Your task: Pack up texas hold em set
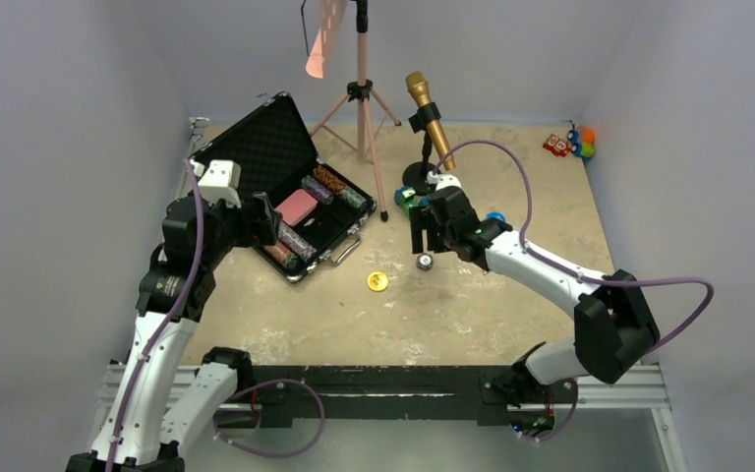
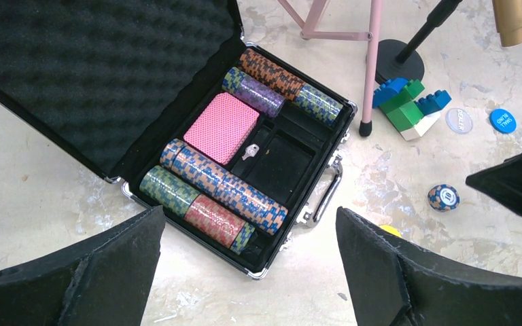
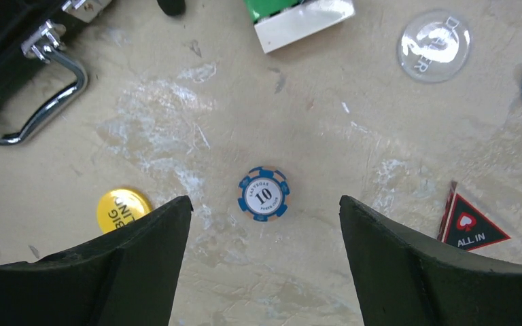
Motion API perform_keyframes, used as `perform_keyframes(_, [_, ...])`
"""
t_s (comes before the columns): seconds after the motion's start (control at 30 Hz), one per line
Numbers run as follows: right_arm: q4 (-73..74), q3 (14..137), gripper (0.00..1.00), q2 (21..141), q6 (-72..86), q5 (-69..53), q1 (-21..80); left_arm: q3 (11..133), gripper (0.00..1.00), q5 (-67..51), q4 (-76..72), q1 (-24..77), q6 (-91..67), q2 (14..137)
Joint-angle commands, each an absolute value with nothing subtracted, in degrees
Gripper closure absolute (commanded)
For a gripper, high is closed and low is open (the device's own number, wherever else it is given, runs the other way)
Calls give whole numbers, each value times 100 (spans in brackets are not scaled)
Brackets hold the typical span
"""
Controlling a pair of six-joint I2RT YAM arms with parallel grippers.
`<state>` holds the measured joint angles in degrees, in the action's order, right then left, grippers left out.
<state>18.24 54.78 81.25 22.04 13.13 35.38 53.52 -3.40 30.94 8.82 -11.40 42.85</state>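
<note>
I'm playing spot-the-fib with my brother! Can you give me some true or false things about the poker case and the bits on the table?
1. The briefcase is open. True.
2. The pink card deck lies on the table outside the case. False: it sits inside the briefcase, between the rows of chips.
3. The right gripper is holding the blue chip. False: its jaws are open and the chip lies flat on the table below them.
4. The yellow button is on the table, outside the case. True.
5. The left gripper is open and holds nothing. True.
</note>
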Motion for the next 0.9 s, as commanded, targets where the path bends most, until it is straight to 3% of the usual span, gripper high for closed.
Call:
perform_keyframes(0.0, [2126,5579,16,8351,2208,1369,3717,5317,1,-461,2892,910,-1177,4274])
perform_keyframes(0.87, [2319,5920,31,9569,2405,1559,3960,5309,1,-440,2892,905,-1230,4223])
